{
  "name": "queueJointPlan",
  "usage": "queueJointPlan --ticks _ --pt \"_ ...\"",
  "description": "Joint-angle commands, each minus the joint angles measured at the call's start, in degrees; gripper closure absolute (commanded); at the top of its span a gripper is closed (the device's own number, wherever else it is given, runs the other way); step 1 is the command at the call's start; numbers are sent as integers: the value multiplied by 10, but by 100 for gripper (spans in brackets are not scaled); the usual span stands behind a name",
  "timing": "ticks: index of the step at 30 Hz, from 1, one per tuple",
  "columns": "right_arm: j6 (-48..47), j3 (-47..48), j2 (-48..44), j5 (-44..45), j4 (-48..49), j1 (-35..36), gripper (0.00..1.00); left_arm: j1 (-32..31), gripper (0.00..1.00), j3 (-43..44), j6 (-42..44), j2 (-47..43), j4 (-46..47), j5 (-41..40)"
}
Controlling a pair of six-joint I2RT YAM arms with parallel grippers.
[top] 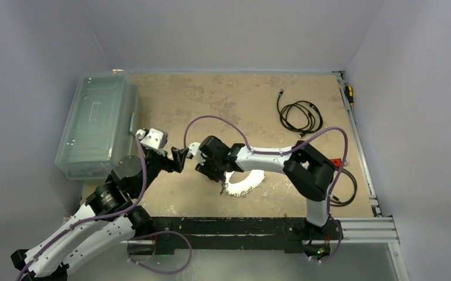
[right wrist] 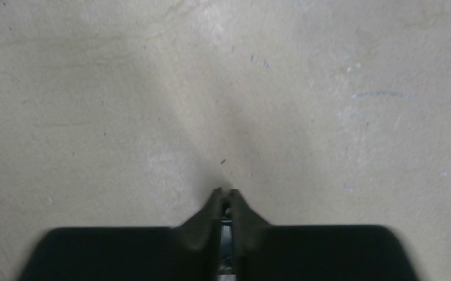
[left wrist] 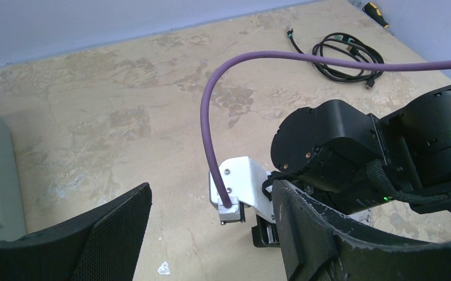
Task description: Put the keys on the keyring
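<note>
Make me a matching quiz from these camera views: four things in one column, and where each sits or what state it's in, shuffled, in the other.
1. clear plastic bin
2. coiled black cable
3. keyring
4. left gripper

A. jaws wide apart
B. far right part of the table
C. left edge of the table
D. partly under the right arm

Pairs: 1-C, 2-B, 3-D, 4-A

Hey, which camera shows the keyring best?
Top external: the keyring lies on the table, its far edge hidden under the right arm. The left wrist view shows only a bit of it, the right wrist view none.
</note>
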Motion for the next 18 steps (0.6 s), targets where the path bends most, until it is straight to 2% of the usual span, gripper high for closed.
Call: queueJointPlan --ticks 1,6,9,14,18 --pt "3 40 1 38 -74 2 50 5 26 12 5 -5 14 -1" --pt "14 30 -2 45 -87 2 40 7 26 11 5 -9 13 -2" --pt "32 26 -16 61 -101 2 38 7 26 11 5 -8 12 0" --pt "59 15 -39 53 -112 1 37 7 26 12 5 -9 13 2" --pt "73 -3 -36 36 -107 -3 44 7 26 11 4 -12 13 3"
